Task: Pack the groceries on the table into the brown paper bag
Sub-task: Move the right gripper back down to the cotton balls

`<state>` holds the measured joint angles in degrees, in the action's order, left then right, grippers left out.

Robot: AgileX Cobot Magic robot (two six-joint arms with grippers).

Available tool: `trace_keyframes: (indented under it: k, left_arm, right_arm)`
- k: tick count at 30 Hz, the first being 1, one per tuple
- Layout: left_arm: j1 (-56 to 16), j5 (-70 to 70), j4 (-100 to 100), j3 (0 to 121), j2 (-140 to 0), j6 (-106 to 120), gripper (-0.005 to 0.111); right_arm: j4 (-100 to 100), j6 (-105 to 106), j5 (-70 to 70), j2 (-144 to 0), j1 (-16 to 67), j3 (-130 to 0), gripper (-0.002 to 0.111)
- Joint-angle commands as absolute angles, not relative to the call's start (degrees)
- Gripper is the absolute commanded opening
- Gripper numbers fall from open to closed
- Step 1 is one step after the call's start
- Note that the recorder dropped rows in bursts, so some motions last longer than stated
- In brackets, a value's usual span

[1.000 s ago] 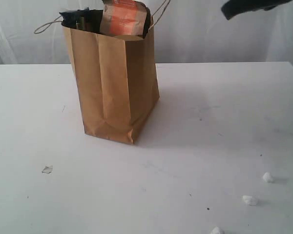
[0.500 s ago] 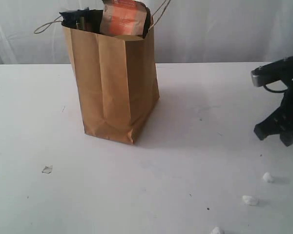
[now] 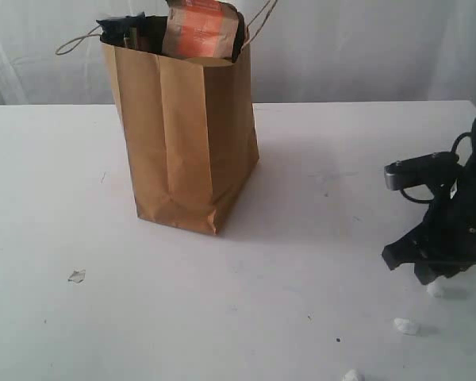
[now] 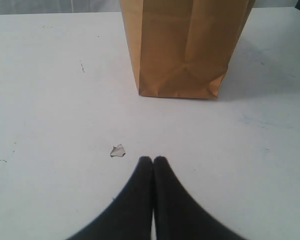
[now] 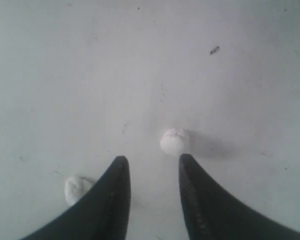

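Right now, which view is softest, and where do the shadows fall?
Right wrist view: softest, greyish; the small white crumb ahead of the open right gripper throws a faint shadow. Left wrist view: sharper; the tall brown paper bag shades the white tabletop beside it; the shut left gripper is featureless black. Exterior view: soft bag shadow on the right, pale washed-out curtain.

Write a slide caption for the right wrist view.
Open-jawed right gripper over the white table, one white crumb just ahead of it.

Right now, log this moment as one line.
brown paper bag: upright, brown pouch with orange label poking out | left gripper: fingers shut, empty | right gripper: fingers open near white crumb on table
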<state>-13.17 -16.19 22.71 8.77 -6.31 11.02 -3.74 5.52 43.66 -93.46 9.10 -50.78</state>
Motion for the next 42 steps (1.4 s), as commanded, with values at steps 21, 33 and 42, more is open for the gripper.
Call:
trace_keyframes:
  k: [21, 33, 42]
  left_arm:
    - [-13.5, -16.3, 23.1, 8.6, -6.0, 10.7, 0.000]
    - [-13.5, -16.3, 23.1, 8.6, -6.0, 10.7, 0.000]
    - [-13.5, -16.3, 23.1, 8.6, -6.0, 10.7, 0.000]
  right_arm:
    - [-3.6, 5.8, 39.0, -98.1, 8.7, -50.8, 0.032]
    - [-13.4, -3.3, 37.6, -99.5, 8.6, -50.7, 0.032]
    - [-11.8, -3.3, 38.0, -99.5, 8.6, -50.6, 0.032]
